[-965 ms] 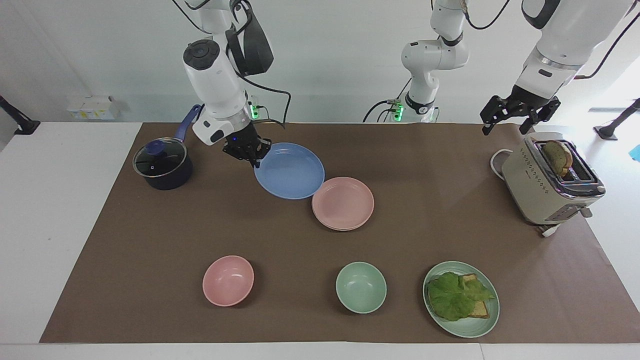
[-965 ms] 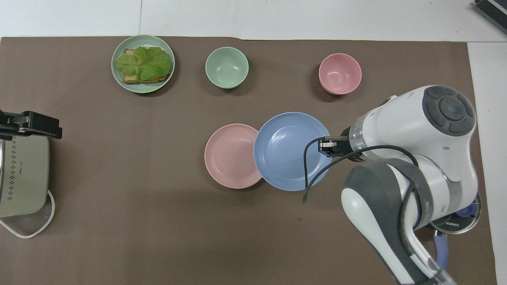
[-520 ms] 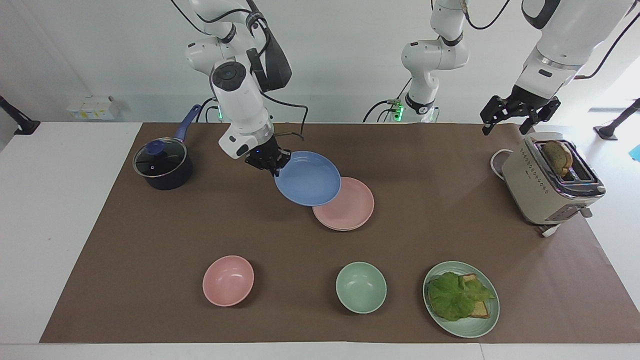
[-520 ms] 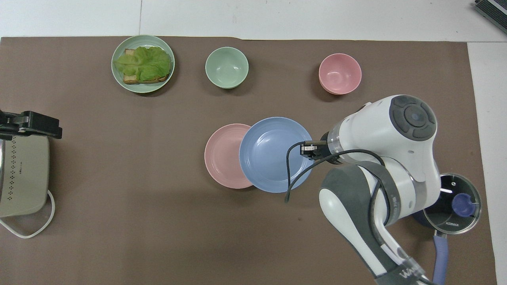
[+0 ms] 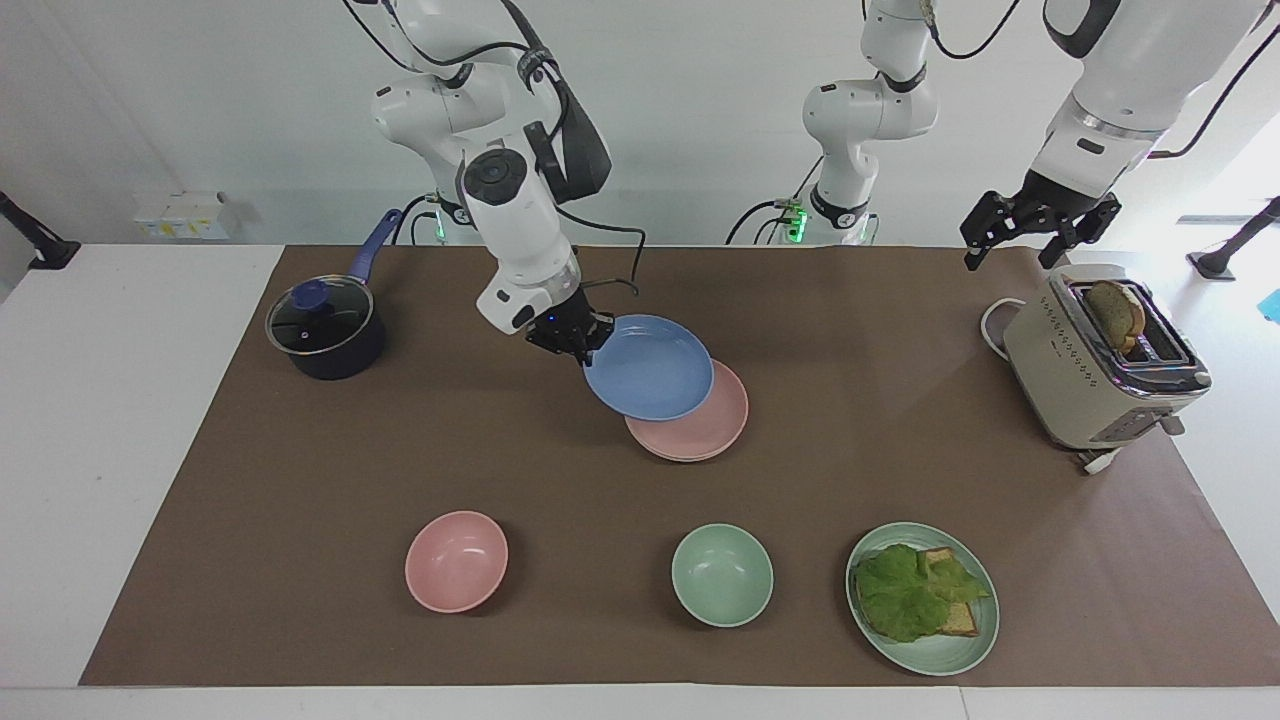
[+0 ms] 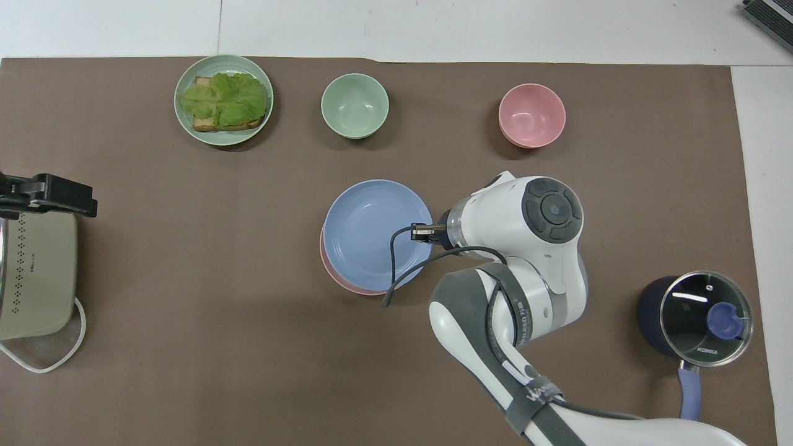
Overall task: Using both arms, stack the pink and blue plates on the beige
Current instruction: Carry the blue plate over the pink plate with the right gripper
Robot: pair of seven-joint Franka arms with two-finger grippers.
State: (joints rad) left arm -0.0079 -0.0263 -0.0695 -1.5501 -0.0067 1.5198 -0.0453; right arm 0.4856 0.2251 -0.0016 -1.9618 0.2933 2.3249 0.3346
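gripping blue plate (image 5: 650, 381) over pink plate (image 5: 705, 430), right gripper (image 5: 578, 345)

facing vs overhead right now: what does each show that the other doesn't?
Facing only: the blue plate hangs tilted in the air above the pink plate, gripped at its rim by the right end effector; bread slice in the toaster; left end effector open above the toaster.
Overhead only: blue covers nearly all of the pink plate.
Both: pot, pink bowl, green bowl, lettuce plate.
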